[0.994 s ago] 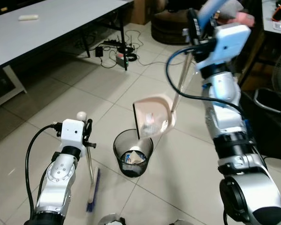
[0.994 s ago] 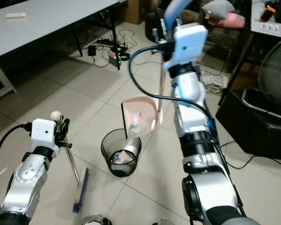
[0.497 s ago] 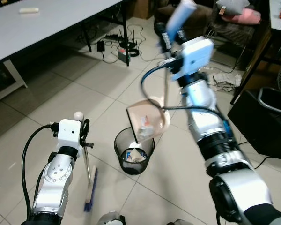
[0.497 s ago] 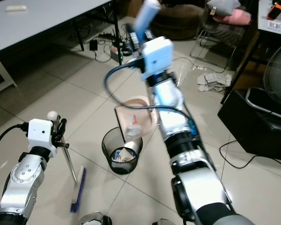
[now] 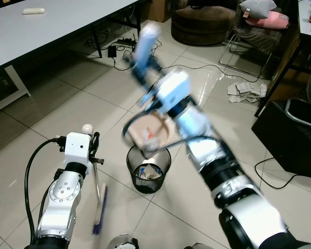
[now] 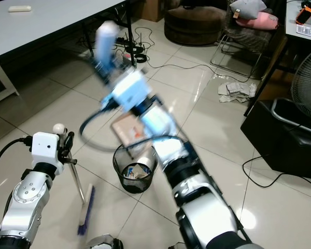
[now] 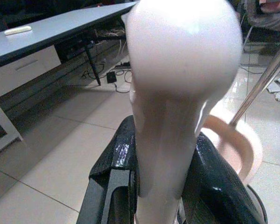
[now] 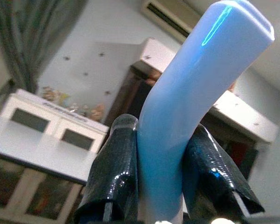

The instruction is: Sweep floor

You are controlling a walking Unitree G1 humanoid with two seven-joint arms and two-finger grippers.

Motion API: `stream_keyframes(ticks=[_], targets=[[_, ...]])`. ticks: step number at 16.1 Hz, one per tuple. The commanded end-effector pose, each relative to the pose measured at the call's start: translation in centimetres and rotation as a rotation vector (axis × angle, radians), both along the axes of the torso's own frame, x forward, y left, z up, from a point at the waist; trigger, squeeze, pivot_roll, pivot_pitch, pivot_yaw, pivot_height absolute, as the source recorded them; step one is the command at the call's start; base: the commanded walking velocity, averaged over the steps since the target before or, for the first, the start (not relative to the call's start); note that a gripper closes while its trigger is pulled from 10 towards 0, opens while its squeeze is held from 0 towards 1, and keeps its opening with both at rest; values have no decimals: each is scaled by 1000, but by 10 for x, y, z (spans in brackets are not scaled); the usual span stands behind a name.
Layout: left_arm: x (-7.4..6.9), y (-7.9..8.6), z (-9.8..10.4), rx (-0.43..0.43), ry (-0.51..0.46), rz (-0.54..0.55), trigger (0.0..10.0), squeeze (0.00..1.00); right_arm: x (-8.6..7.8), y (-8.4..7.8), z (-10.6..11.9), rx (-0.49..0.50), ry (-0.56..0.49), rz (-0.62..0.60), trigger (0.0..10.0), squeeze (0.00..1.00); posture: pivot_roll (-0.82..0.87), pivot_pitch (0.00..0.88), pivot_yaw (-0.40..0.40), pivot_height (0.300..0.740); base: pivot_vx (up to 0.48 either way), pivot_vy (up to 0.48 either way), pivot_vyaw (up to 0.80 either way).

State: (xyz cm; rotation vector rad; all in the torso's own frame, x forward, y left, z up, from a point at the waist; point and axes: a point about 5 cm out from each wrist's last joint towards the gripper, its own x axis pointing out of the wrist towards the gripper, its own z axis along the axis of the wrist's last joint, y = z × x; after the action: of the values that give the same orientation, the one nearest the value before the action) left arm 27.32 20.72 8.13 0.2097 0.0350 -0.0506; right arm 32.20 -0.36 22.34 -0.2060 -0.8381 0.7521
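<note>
Nearest the robot, the left tool (image 5: 95, 148) is clamping the broom (image 5: 99, 205) just under its pale rounded knob (image 7: 182, 60), both black fingers (image 7: 114, 179) pressing the handle; the broom's long axis is standing nearly upright, tilting slightly, with its blue bristle head resting on the tiled floor (image 5: 36, 129) toward the robot's side. Open tile is lying to the left of the broom, with the grey bench (image 5: 52, 23) and its legs bounding that side farther off. Just to the right of the broom, the black mesh bin (image 5: 147, 168) is sitting on the floor, holding scraps. Above the bin, the pink dustpan (image 5: 150, 132) is hanging tipped, blurred, its metal shaft running up and leftward to the blue grip (image 8: 196, 84), which the right tool (image 8: 165, 154) is squeezing between its fingers. Beyond, cables (image 5: 129, 44), a crumpled cloth (image 5: 246, 91), and a black box (image 5: 295, 135) at the right are edging the free floor.
</note>
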Motion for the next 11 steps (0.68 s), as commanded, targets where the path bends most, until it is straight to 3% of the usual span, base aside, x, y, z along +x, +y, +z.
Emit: stream_keyframes(ticks=[1,4,7,8,10,11], targets=[[5,-3,8,18,-35,-5,10000,0,-7,6,1,-67,-84,37,10000,0,68,30,12,740,0,0,0],[6,-3,8,19,-36,-2,10000,0,-9,9,-7,-150,-114,25,10000,0,66,29,9,740,0,0,0],[7,-3,8,20,-37,1,10000,0,-5,5,-5,-154,-133,-3,10000,0,62,26,11,740,0,0,0],[7,-3,8,19,-38,1,10000,0,-3,2,2,-117,-131,-15,10000,0,63,26,10,740,0,0,0],[7,-3,8,19,-41,2,10000,0,17,-24,29,80,-81,-233,10000,0,59,25,11,740,0,0,0],[6,-2,11,20,-48,12,10000,0,28,-45,48,197,-29,-350,10000,0,56,25,21,740,0,0,0]])
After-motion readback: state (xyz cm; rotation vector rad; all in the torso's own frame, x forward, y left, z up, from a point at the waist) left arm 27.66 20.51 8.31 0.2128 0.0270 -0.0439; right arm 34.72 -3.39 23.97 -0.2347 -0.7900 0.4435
